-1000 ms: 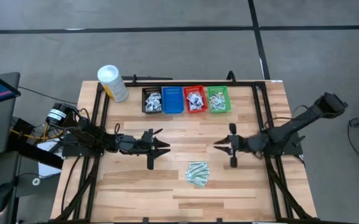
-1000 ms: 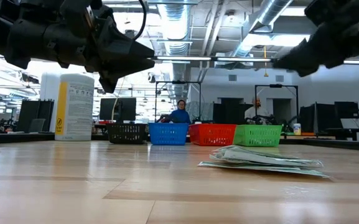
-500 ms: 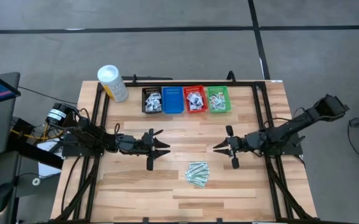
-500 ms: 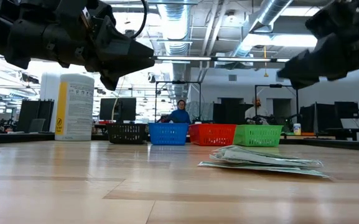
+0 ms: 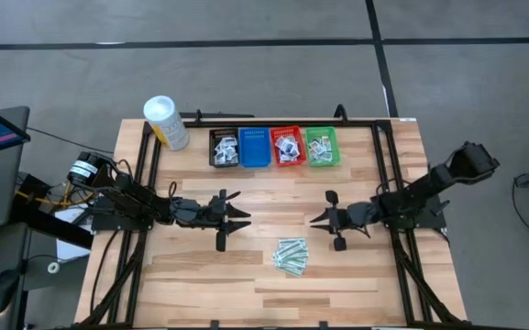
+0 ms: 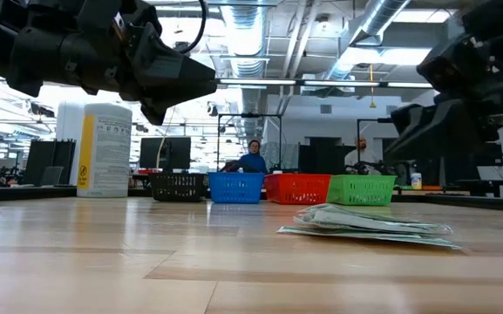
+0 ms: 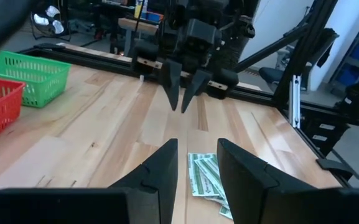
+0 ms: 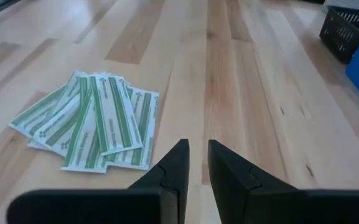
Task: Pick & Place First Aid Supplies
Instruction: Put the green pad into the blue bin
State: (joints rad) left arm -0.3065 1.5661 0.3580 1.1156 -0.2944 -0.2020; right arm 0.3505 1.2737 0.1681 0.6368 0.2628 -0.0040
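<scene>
Wooden table point(image 5: 191, 266) | green strips point(image 5: 292, 256) beside right gripper point(image 5: 317, 220) | jaws slightly parted, empty

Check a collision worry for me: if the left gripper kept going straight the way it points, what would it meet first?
Probably the right gripper, which faces it head-on across bare table. The left gripper would likely pass the green strips, though depth is unclear.

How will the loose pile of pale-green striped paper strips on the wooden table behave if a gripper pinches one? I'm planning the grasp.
The pale-green striped paper strips lie flat and thin, so each probably is light and bends easily. They overlap in a fan, so a pinch may lift or drag neighbours. On the smooth wooden table they would likely slide rather than roll.
</scene>
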